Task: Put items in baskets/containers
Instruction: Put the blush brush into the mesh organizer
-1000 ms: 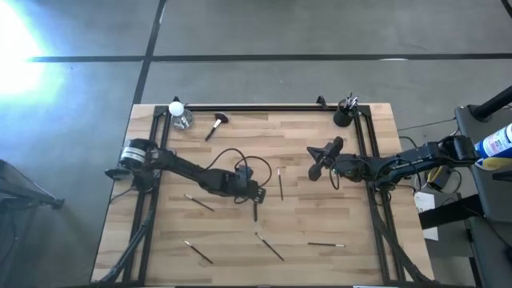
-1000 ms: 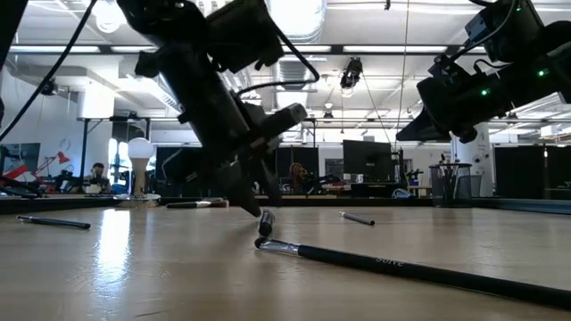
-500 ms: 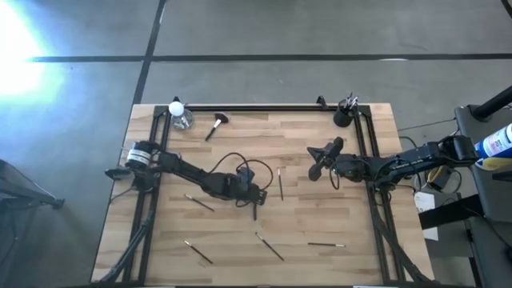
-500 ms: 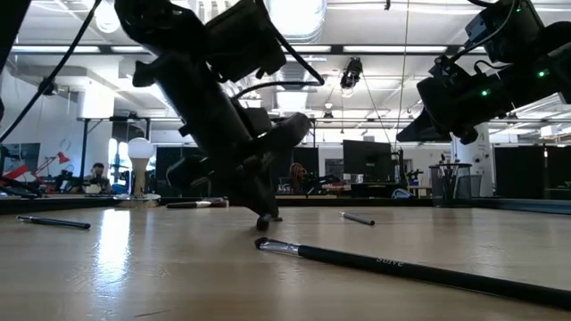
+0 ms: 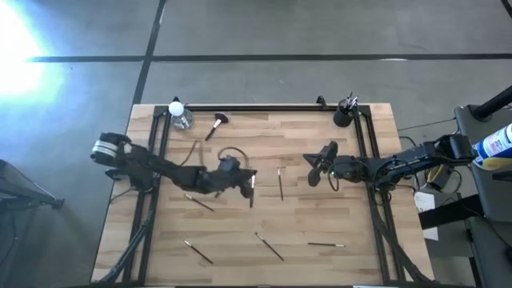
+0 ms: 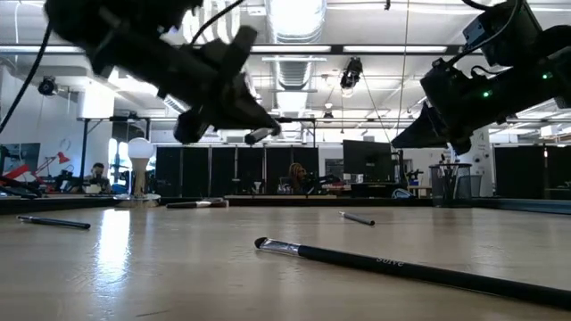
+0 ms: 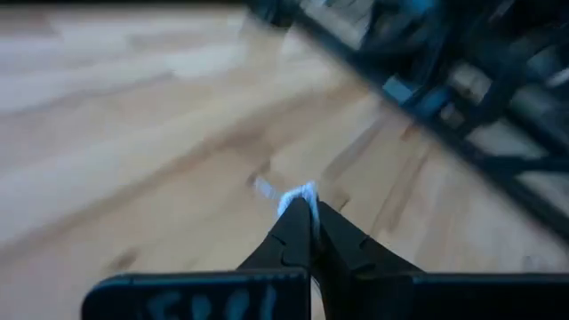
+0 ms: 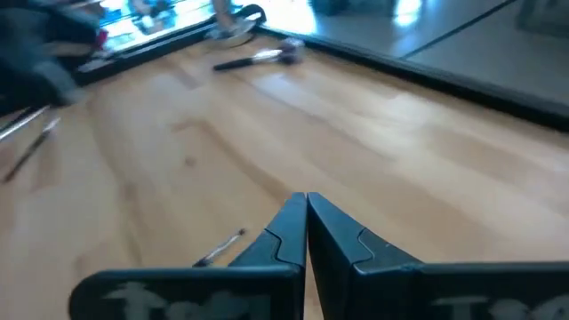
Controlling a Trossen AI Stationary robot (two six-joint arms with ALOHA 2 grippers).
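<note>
Open-plan robotics lab: exposed ceiling ducts, strip lighting, rows of dark monitors, concrete floor.

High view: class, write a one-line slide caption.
Left gripper lifts a thin brush above the table; right gripper waits, black cup beyond.

High view: mounted overhead, looking straight down; takes in the whole wooden counter, both arms and the grey floor around.

Low view: sits at counter-top height at the near edge, facing level across the boards into the room behind. Very near a thin brush lying across the foreground. Shares with the high view the black cup at the far right corner.

Left wrist view: rides the left arm, looking forward past the left end effector, close above the boards.

Right wrist view: same arrangement past the right end effector, facing across the counter toward the far rail.
</note>
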